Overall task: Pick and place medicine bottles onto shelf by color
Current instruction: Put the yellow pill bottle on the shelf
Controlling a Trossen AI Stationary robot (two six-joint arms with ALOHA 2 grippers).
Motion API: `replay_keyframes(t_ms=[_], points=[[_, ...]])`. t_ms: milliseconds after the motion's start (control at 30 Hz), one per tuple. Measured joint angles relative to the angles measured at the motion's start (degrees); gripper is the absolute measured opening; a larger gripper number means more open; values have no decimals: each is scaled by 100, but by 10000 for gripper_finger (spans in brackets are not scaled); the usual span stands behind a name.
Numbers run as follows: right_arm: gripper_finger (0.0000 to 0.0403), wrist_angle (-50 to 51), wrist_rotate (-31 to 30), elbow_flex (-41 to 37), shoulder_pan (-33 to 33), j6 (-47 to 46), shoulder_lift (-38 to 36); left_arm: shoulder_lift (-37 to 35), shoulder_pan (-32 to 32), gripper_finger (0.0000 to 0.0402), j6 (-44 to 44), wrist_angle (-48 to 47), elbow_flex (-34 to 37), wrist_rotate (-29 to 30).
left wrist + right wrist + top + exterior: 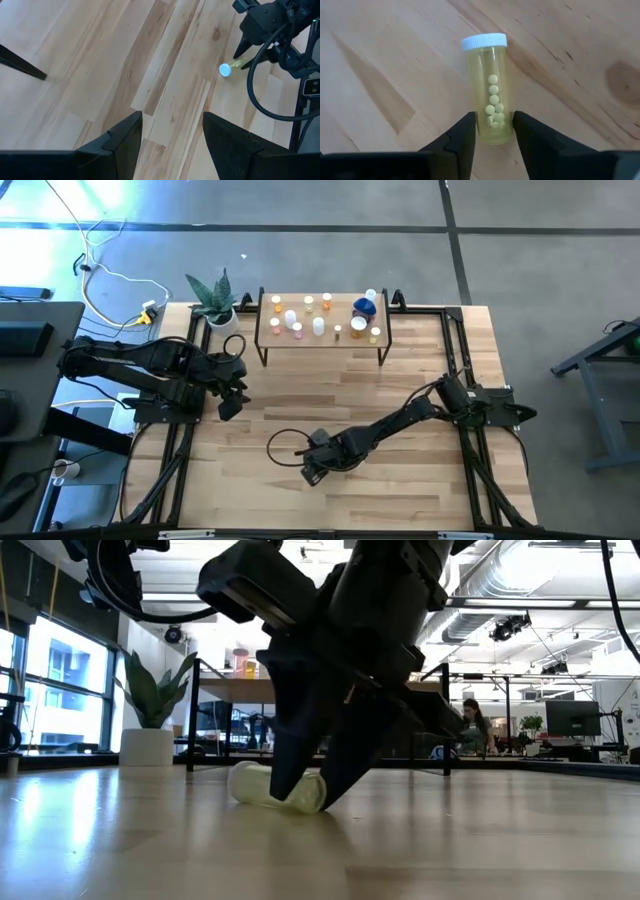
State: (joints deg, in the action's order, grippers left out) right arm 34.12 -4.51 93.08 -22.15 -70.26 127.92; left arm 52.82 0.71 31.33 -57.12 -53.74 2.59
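Observation:
A yellow-green medicine bottle (pixel 492 95) with a white cap (pixel 484 42) and pale pills inside lies on its side on the wooden table, toward the near middle. My right gripper (pixel 312 470) is closing on its bottom end. The low view shows the bottle (pixel 268 786) lying on the tabletop between the dark fingers. My left gripper (pixel 230 402) hangs open above the table's left part, holding nothing, its fingers wide apart (pixel 172 137). The shelf (pixel 330 341) stands at the far middle with several small bottles (pixel 318 326) upright on it, a blue one (pixel 364 307) among them. My right gripper is closing on the bottle's bottom end (pixel 495 131) with its two fingers, one on each side of the round wall. The fingers slant down from above and lie across the bottle. The bottle lies flat on the table, its capped end pointing away from the gripper.
A potted green plant (pixel 215 300) stands at the far left beside the shelf. Black frame rails (pixel 460 350) run along the table's left and right sides. Bare wood lies between the shelf and my right gripper.

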Motion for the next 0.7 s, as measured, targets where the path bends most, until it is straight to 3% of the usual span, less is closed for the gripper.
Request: replay_keyframes(t_ms=[467, 700], points=[[83, -33, 180, -14, 166, 389, -7, 0, 0, 200, -92, 0, 0, -2], [81, -103, -26, -37, 184, 492, -127, 0, 2, 200, 134, 0, 0, -754]])
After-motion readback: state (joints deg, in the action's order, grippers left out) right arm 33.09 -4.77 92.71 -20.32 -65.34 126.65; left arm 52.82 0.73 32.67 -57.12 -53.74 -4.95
